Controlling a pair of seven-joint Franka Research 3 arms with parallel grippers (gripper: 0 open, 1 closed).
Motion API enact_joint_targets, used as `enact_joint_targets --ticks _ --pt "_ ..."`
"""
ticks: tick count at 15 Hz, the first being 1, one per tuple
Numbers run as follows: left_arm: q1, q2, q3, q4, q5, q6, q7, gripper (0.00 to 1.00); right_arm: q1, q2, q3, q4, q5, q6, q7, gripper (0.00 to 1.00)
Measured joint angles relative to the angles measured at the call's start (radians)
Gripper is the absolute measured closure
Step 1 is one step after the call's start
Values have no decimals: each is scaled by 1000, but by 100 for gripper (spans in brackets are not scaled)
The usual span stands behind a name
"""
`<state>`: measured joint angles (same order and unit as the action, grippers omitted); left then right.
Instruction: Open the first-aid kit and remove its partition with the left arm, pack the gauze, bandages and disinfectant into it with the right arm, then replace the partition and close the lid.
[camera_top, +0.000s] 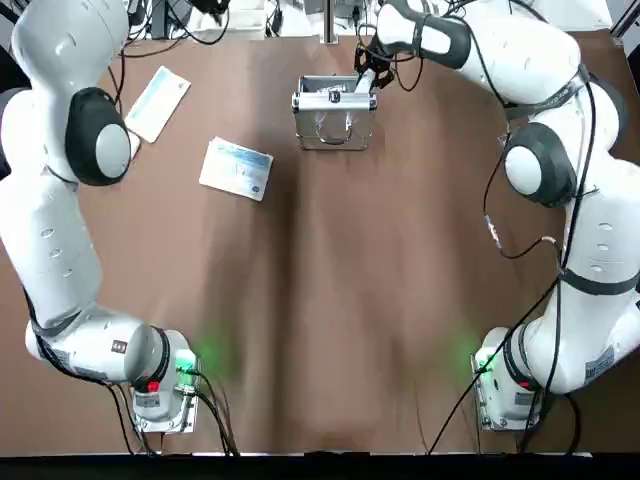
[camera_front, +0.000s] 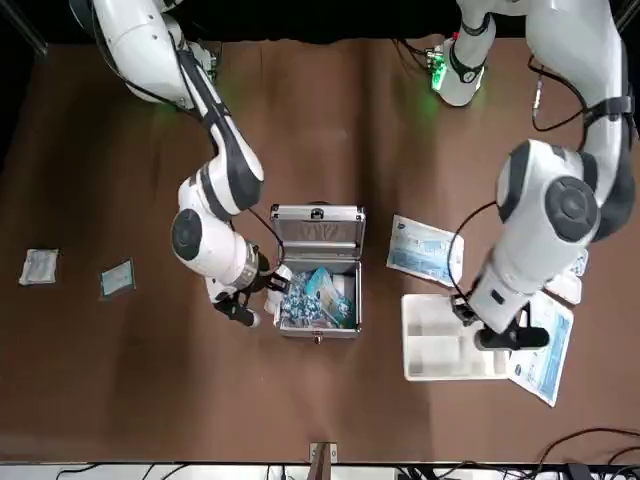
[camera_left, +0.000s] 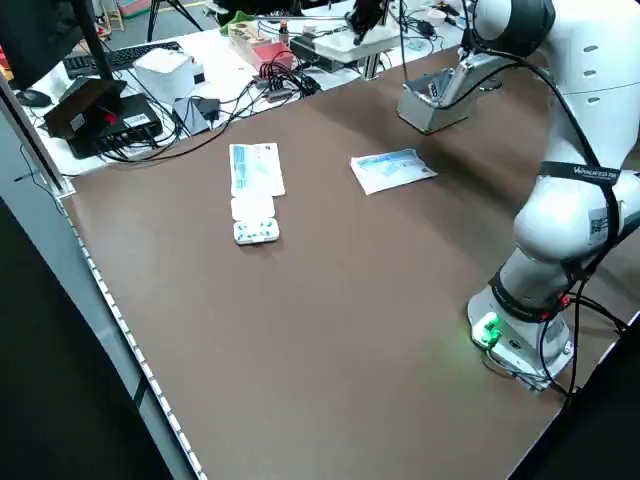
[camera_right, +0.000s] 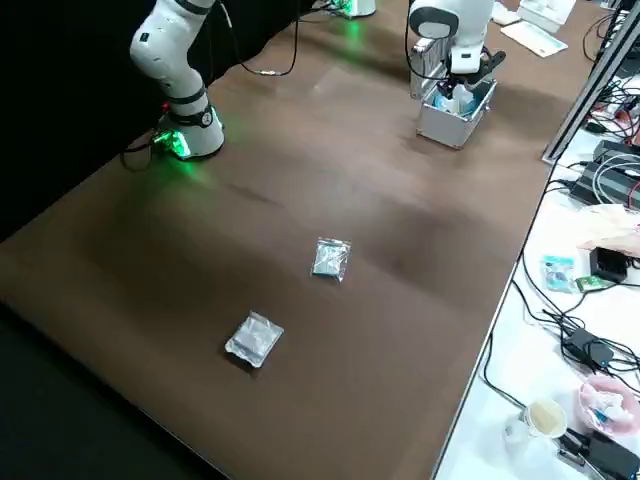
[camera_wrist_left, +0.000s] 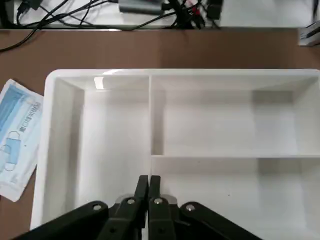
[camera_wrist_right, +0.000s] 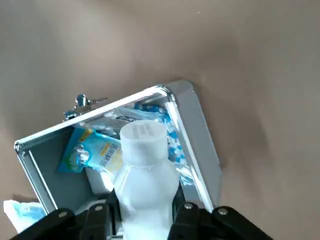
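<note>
From overhead I see my first-aid kit (camera_top: 335, 126) at the table's far edge, its lid (camera_top: 332, 82) raised.

In the front view, the open kit holds blue-patterned packets (camera_front: 308, 300) and a turquoise one (camera_front: 328, 292). My right gripper (camera_front: 262, 300) is over it. The partition (camera_front: 450, 338) is outside, beside the kit, held up in my left gripper (camera_front: 520, 336); a blue-white packet (camera_front: 545, 350) is next to it.

The left side view shows a white packet (camera_left: 256, 170) on the table.

In the right side view, two small packets (camera_right: 331, 258) (camera_right: 254, 339) lie well apart from the kit.

Through the left wrist view, my fingers are closed on the partition's divider.

Through the right wrist view, my fingers grip the disinfectant (camera_wrist_right: 146, 185) upright above the open kit.
</note>
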<state>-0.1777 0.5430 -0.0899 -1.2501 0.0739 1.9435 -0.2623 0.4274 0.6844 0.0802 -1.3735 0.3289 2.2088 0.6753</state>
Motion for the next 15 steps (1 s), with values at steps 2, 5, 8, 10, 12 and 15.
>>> enact_joint_targets --ticks 2,5,8,10,12,15 --pt "29 3 0 -23 0 24 31 97 8 25 0 0 0 40 1 59" --pt "32 38 0 -48 0 110 36 97 11 57 -1 0 0 58 1 59" --pt "30 106 0 -55 1 199 41 97 11 63 -2 0 0 68 1 59" --pt "30 150 1 -57 1 254 61 97 11 63 -2 2 0 70 1 57" --pt "30 181 1 -58 1 280 83 97 12 63 -2 3 0 70 1 49" --pt "30 219 2 -65 1 327 106 97 20 63 0 7 3 71 1 25"
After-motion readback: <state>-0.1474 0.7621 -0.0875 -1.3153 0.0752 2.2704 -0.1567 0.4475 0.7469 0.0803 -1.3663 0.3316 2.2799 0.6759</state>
